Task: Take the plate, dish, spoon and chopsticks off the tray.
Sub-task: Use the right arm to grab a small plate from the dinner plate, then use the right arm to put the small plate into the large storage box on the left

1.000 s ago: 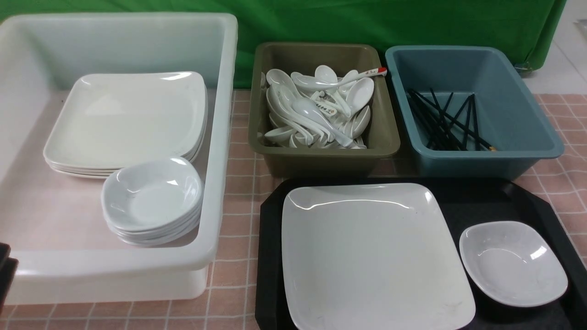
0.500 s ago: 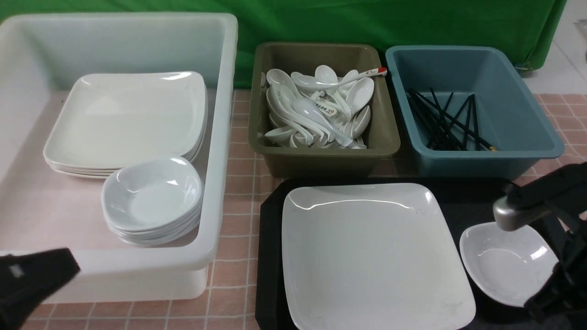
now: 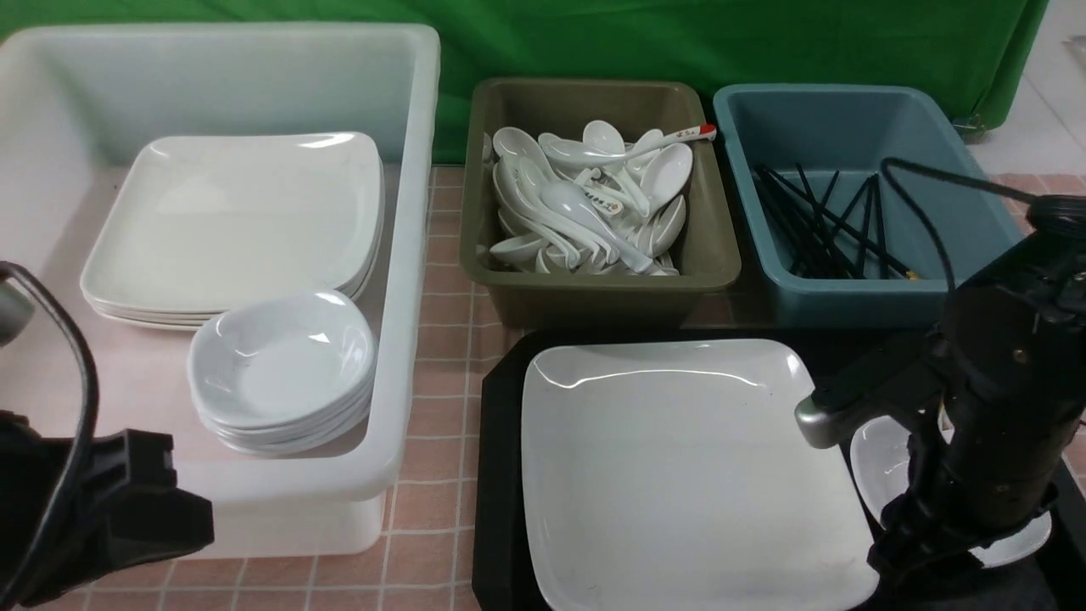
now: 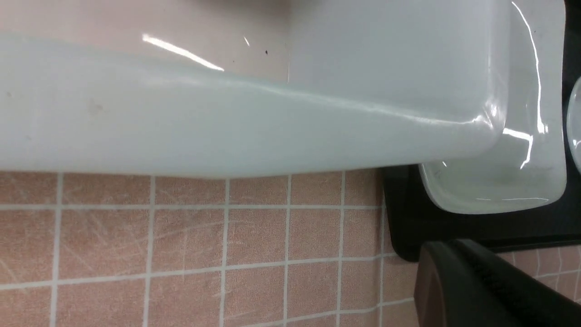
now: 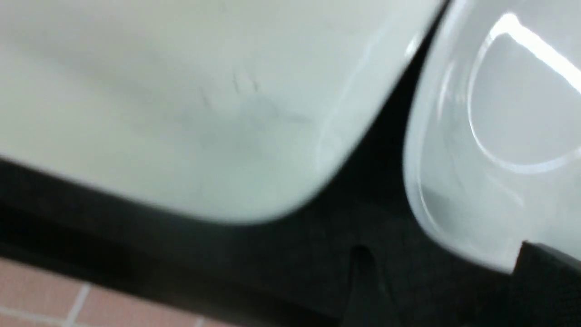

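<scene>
**Right arm down over the dish, left arm raised by the white tub**

Right gripper [image 5: 442,254]: blurred in the wrist view, but the jaws stand apart. One finger [image 5: 549,281] is at the near rim of the dish [image 3: 878,471]; the other is over bare tray [image 3: 501,475].

Right arm [image 3: 1001,399]: bent steeply down over the tray's right end, covering most of the dish.

The dish sits on the tray just right of the plate [image 3: 679,467], with a strip of black tray between them. The plate lies flat on the tray's left and middle.

Left gripper [image 3: 191,518]: jaws closed. It is well above the tiled table [image 3: 433,509], just in front of the near wall of the white tub [image 3: 416,255], pointing toward the tray.

Beyond the tray, soup spoons [image 3: 585,204] are heaped in the olive bin [image 3: 475,255], and black chopsticks [image 3: 814,229] lie in the blue bin [image 3: 1001,263].
</scene>
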